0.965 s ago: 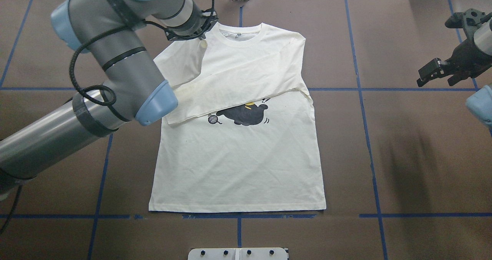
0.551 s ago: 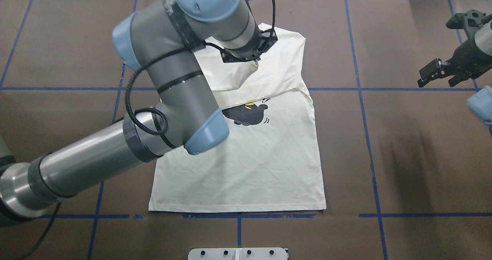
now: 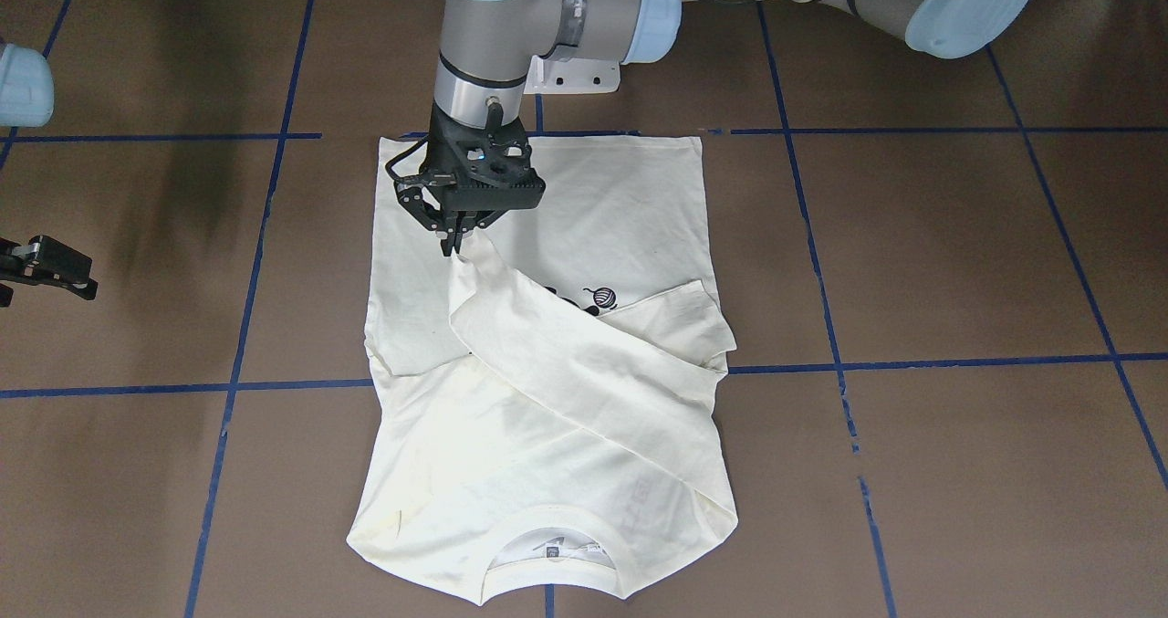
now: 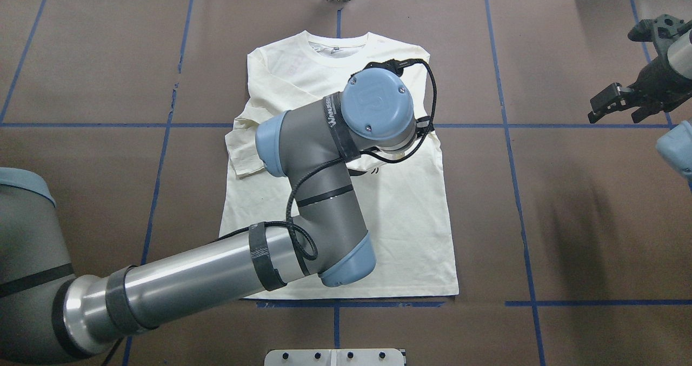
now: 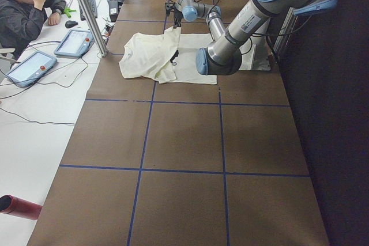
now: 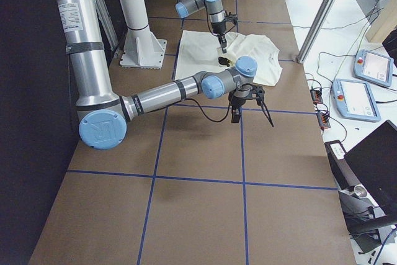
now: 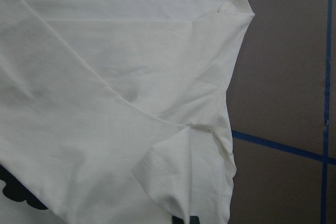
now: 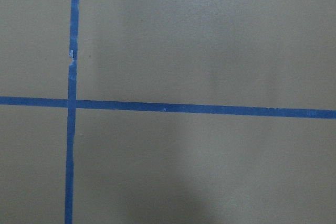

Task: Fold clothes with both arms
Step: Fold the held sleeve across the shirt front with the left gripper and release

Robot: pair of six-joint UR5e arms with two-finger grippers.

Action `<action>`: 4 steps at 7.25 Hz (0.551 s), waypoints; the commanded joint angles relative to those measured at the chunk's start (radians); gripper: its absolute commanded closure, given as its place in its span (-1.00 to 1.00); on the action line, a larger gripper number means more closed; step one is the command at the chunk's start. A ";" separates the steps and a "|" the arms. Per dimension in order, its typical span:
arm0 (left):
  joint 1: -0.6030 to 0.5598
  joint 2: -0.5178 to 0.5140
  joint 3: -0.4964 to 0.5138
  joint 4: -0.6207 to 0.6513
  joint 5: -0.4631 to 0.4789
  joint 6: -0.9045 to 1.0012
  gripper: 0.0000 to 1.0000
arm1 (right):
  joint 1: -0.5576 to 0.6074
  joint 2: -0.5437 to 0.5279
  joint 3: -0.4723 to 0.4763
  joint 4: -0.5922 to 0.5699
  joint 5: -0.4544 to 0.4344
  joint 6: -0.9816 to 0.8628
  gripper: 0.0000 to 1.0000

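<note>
I am folding in the sleeve point(image 3: 547, 353), holding it pinched in my closed left gripper point(image 3: 453, 244) over the shirt point(image 3: 602, 198), judging it needs laying flat and releasing next.

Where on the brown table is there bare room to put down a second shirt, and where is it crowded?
Free: the brown table between the cream-white cat-print T-shirt and the open black right gripper; also the far squares on the robot's left, past the grey left arm. Crowded: above the shirt, where the left gripper pinches a sleeve.
</note>
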 commanded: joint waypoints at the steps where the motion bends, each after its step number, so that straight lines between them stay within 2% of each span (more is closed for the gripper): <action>1: 0.076 -0.129 0.240 -0.102 0.050 -0.087 1.00 | 0.000 0.003 -0.004 0.001 0.007 0.001 -1.00; 2: 0.093 -0.130 0.271 -0.162 0.070 -0.057 -0.96 | -0.002 0.009 -0.003 -0.001 0.010 0.003 -1.00; 3: 0.093 -0.116 0.256 -0.166 0.099 0.049 -1.00 | -0.002 0.013 -0.003 0.001 0.013 0.003 -1.00; 4: 0.093 -0.109 0.239 -0.163 0.099 0.058 -1.00 | -0.003 0.015 -0.003 0.001 0.013 0.004 -1.00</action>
